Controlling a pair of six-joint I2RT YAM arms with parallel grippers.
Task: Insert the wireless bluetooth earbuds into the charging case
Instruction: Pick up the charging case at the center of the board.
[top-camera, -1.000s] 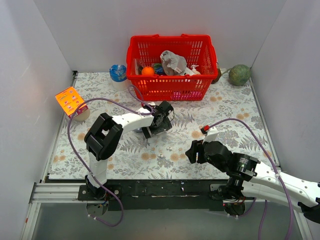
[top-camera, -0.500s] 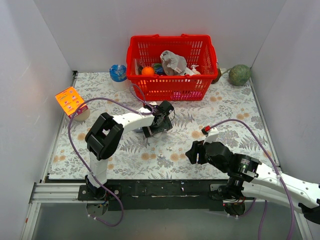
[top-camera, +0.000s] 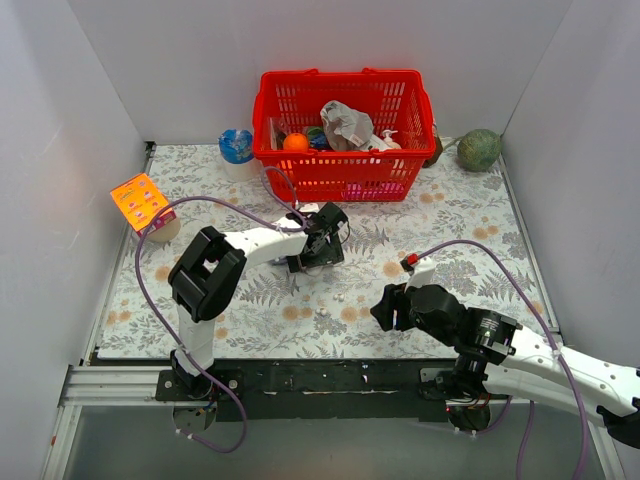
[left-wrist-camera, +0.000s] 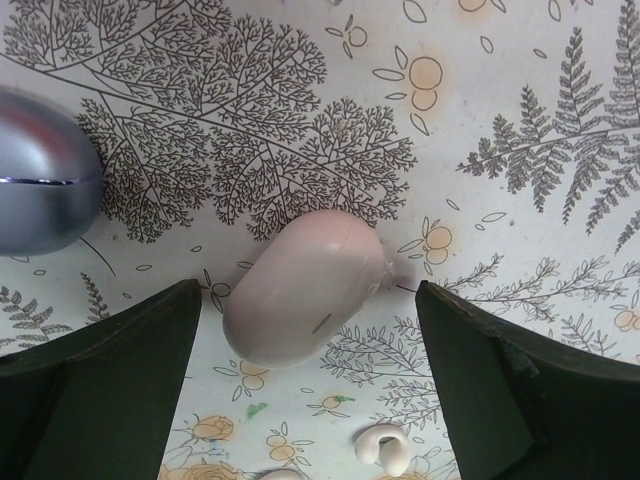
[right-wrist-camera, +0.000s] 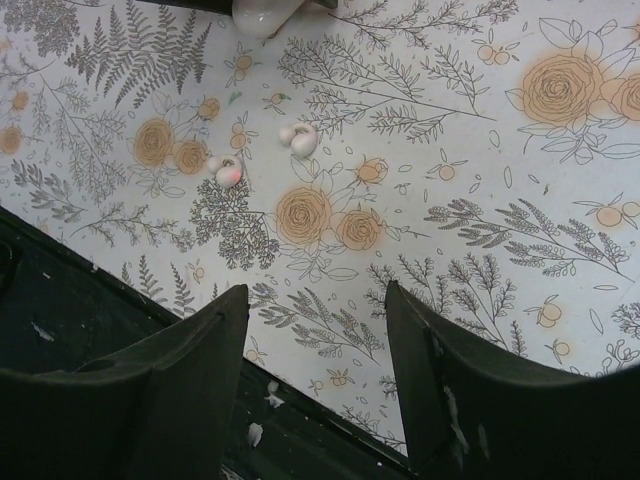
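Observation:
The charging case (left-wrist-camera: 322, 268), a pale glossy oval shell, lies shut on the flowered mat. My left gripper (left-wrist-camera: 308, 292) is open, with one dark finger on each side of the case and a gap on both sides. One whitish earbud (left-wrist-camera: 385, 447) lies just in front of the case. In the right wrist view two earbuds (right-wrist-camera: 298, 138) (right-wrist-camera: 225, 170) lie close together, one with a pinkish tint, and the case (right-wrist-camera: 262, 12) shows at the top edge. My right gripper (right-wrist-camera: 317, 295) is open and empty over the mat's near edge. From above, the left gripper (top-camera: 314, 256) hides the case.
A red basket (top-camera: 340, 172) of odds and ends stands at the back. A blue-white ball cup (top-camera: 237, 146), an orange box (top-camera: 140, 200) and a green ball (top-camera: 479, 149) sit round the mat's edges. A glossy grey-blue rounded thing (left-wrist-camera: 40, 185) lies left of the case.
The left gripper's jaws have narrowed a little around the case. The right gripper has crept slightly left along the mat's near edge.

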